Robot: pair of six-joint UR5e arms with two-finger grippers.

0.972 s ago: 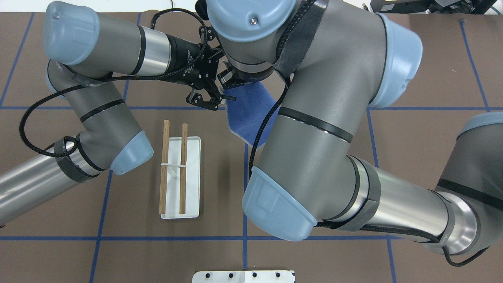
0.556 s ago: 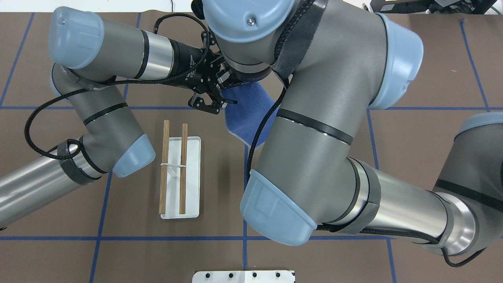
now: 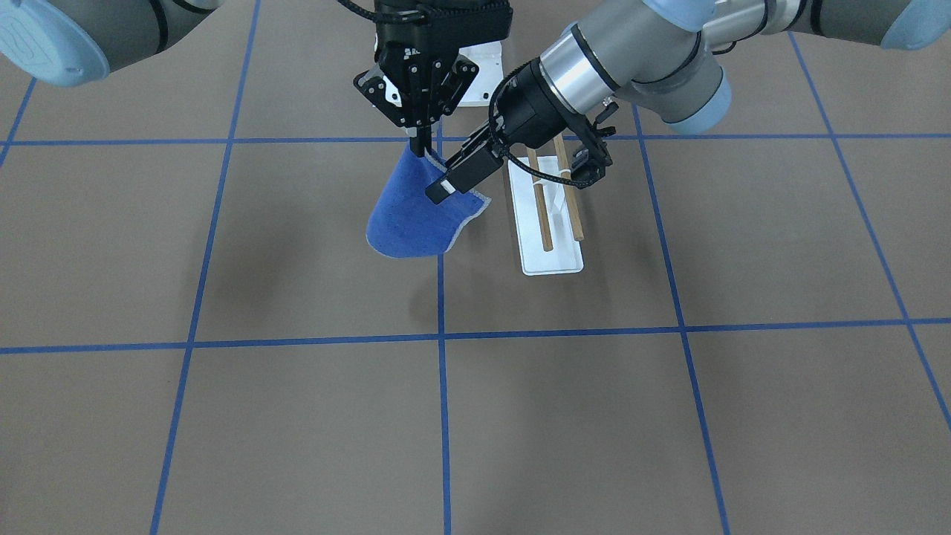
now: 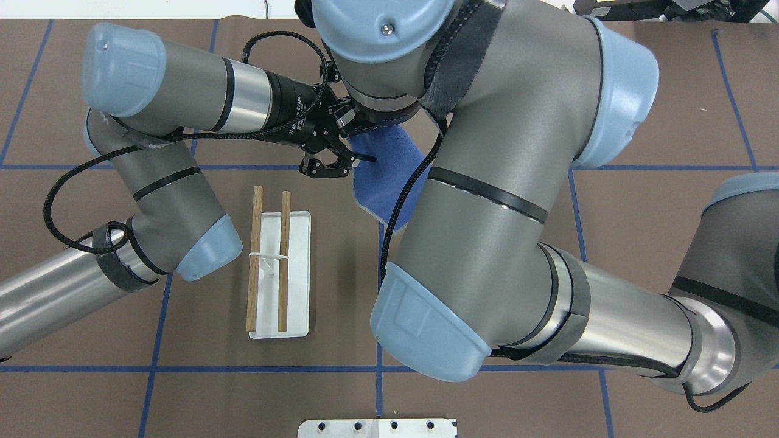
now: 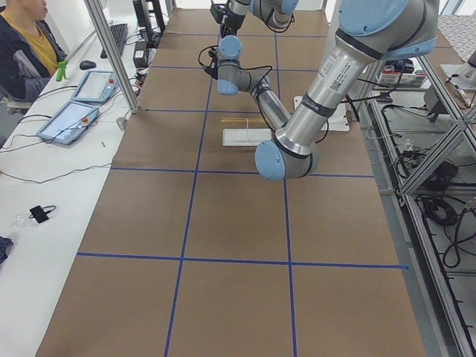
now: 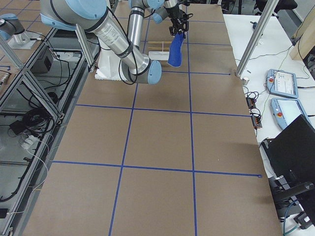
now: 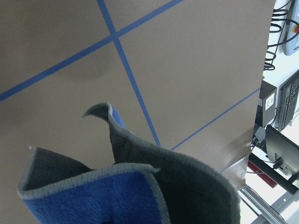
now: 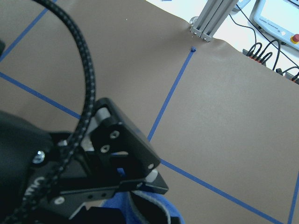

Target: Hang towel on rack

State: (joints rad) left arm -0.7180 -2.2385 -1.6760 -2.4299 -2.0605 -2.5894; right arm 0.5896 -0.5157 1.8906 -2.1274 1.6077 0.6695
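The right tool (image 3: 420, 148), clenched on a top corner of the towel (image 3: 412, 215), hangs it above the counter (image 3: 297, 416); the left tool (image 3: 516, 178), jaws released, sits at its rack-side edge, and the rack (image 3: 553, 261) stands just beside, dowels (image 3: 544, 223) fore-and-aft, on the left tool's side.

The bench (image 3: 297, 416) carries a brown mat crossed by blue tape lines (image 3: 440, 416) that form a grid. In the overhead view a white metal pedestal plate (image 4: 377, 427) with a row of dark bolts lies at the bottom edge. In the left side view an operator (image 5: 21, 44) in a yellow shirt sits at a white side table (image 5: 37, 297) that holds two teach pendants (image 5: 68, 121), a green bottle (image 5: 61, 71) and a keyboard (image 5: 117, 37). An aluminium post (image 5: 111, 56) stands at the mat's edge.
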